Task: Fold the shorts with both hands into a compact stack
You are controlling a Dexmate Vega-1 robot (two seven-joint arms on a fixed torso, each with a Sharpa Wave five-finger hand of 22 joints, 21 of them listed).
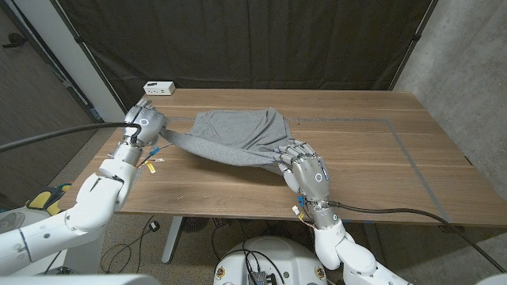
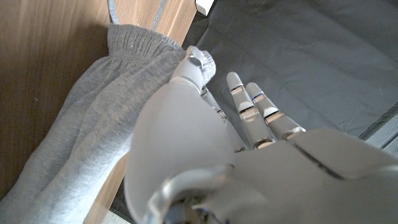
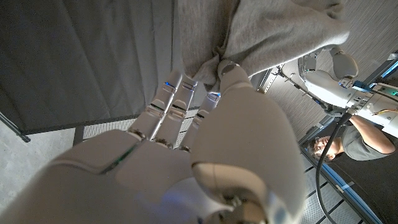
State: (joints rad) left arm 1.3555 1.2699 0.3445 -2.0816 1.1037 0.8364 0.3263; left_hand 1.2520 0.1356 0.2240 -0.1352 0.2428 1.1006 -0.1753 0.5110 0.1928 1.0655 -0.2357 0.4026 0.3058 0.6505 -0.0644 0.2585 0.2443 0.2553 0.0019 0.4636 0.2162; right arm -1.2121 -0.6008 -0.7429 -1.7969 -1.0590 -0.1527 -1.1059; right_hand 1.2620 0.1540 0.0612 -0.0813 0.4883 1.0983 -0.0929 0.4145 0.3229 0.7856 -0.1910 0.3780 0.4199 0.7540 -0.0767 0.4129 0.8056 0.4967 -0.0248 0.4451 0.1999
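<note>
Grey shorts lie half spread on the wooden table, their front edge pulled taut in a band between my two hands. My left hand holds the elastic waistband at the table's left side; in the left wrist view its thumb presses on the gathered waistband of the shorts, with the left hand beside the table edge. My right hand grips the cloth near the front middle. In the right wrist view the right hand pinches a bunched fold of the shorts.
A small white box sits at the table's back left corner. Dark tape lines mark the right half of the table. A black curtain hangs behind. A person shows in the right wrist view, off to the side.
</note>
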